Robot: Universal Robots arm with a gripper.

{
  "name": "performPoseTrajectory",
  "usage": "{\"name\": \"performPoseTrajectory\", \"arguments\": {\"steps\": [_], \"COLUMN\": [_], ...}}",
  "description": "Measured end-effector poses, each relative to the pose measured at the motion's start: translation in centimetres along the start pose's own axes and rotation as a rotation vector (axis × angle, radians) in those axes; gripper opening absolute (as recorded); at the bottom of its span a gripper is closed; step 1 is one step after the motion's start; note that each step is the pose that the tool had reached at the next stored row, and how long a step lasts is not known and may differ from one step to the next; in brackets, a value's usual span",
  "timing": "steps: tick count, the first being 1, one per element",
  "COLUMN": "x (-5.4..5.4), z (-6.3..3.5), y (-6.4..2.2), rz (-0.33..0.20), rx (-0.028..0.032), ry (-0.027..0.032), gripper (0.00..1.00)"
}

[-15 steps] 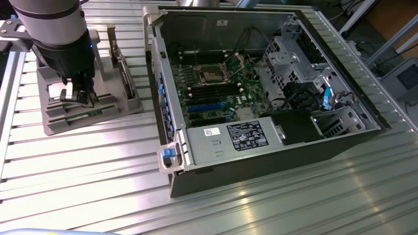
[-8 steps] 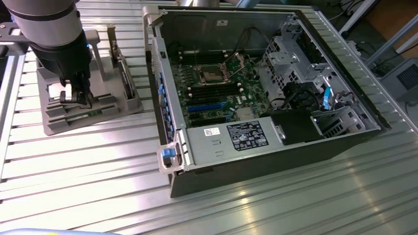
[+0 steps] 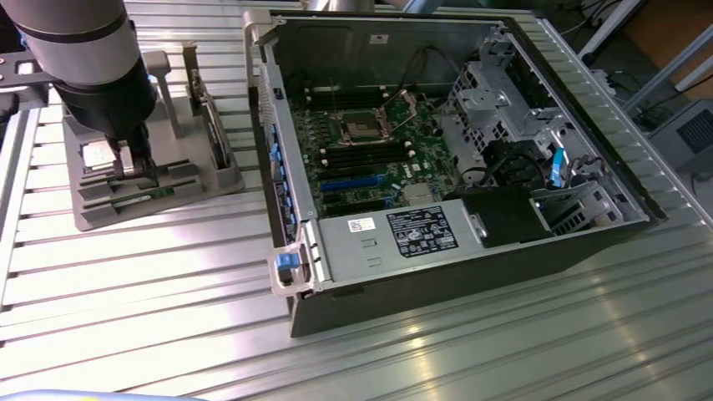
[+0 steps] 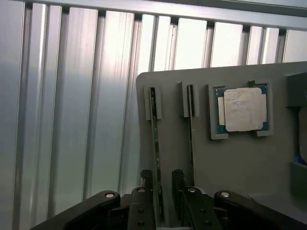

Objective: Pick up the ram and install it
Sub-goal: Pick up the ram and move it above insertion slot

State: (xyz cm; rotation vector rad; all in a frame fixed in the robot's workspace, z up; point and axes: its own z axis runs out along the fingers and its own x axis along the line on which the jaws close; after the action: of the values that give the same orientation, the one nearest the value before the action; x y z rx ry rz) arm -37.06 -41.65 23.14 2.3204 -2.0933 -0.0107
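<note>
Two ram sticks stand on edge in slots of a grey holder (image 4: 240, 163). The ram (image 4: 154, 134) nearest the holder's edge is a thin green strip that runs in between my fingers. My gripper (image 4: 162, 181) is open, one dark finger (image 4: 147, 189) on each side of that stick, with a gap still showing. The second stick (image 4: 191, 129) sits one slot over, outside the fingers. In the exterior view my gripper (image 3: 139, 171) hangs straight down onto the holder (image 3: 167, 200) at the exterior view's left.
A square silver CPU (image 4: 243, 109) lies in a recess of the holder beside the sticks. The open computer case (image 3: 279, 167) stands to the exterior view's right, its motherboard (image 3: 373, 163) exposed, a power supply (image 3: 390, 234) at its near end. Ribbed metal table (image 3: 145, 284) all around.
</note>
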Motion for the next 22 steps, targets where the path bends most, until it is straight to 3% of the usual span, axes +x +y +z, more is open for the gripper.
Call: {"name": "performPoseTrajectory", "arguments": {"steps": [3,5,9,12,22], "x": [-0.1,-0.1,0.0,0.0,0.0], "z": [0.45,0.83,0.99,1.26,2.21], "y": [0.49,0.57,0.65,0.9,1.18], "rz": [0.006,0.022,0.022,0.022,0.049], "rx": [0.0001,-0.0011,-0.0014,-0.0018,-0.0028], "ry": [0.0013,0.0107,0.0137,0.0191,0.0225], "gripper": [0.3,0.3,0.3,0.3,0.3]}}
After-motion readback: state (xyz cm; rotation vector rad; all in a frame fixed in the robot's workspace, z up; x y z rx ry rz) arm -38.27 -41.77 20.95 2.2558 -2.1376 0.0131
